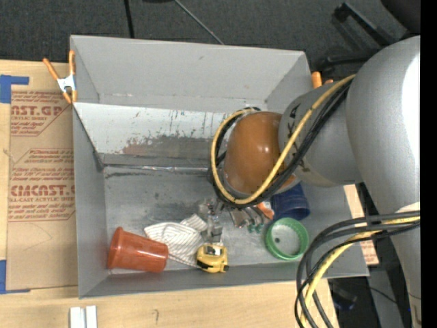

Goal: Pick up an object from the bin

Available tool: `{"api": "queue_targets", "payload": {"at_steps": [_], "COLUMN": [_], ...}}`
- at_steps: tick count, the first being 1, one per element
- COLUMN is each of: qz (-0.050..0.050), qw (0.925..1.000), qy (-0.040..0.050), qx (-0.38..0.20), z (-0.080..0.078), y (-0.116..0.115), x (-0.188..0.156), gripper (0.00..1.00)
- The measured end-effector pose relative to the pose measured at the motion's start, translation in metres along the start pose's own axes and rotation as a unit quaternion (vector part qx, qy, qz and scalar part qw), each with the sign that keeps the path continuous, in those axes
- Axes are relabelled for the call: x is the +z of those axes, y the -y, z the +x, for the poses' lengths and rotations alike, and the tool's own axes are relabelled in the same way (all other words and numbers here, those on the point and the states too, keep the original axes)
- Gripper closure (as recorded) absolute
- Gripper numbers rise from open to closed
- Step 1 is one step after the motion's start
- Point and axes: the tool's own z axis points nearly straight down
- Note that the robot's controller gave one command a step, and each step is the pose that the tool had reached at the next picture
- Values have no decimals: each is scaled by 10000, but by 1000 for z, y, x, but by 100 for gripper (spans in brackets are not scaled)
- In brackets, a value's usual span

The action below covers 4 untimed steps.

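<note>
My bin (150,183): matt grey metal, scuffed, rust-streaked; red cup (136,251): smooth plastic; cloth (176,236): soft, woven; green ring (272,241): glossy plastic.

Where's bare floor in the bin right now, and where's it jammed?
Bare: left-back patch of the bin floor, between the sloped back wall and the orange cup. Crowded: front and right, where white cloth, yellow tape measure, gripper, green ring and blue cup sit close together.

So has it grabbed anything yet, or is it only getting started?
Nothing looks lifted yet. The tool is down in the bin, at the white patterned cloth and yellow tape measure. Gripping and raising one thing is left.
</note>
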Motion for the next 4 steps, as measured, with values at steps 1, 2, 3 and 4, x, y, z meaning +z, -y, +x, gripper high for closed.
{"api": "queue_targets", "payload": {"at_steps": [1,2,3,4], "qz": [-1,-3,2,0], "qw": [10000,10000,10000,9995], "qy": [0,-52,-28,-4], "qx": [1,-52,-58,-323], "z": [0,9,8,-3], "y": [0,-4,-5,28], "x": [0,-52,-72,-153], "gripper": [100,100,100,100]}}
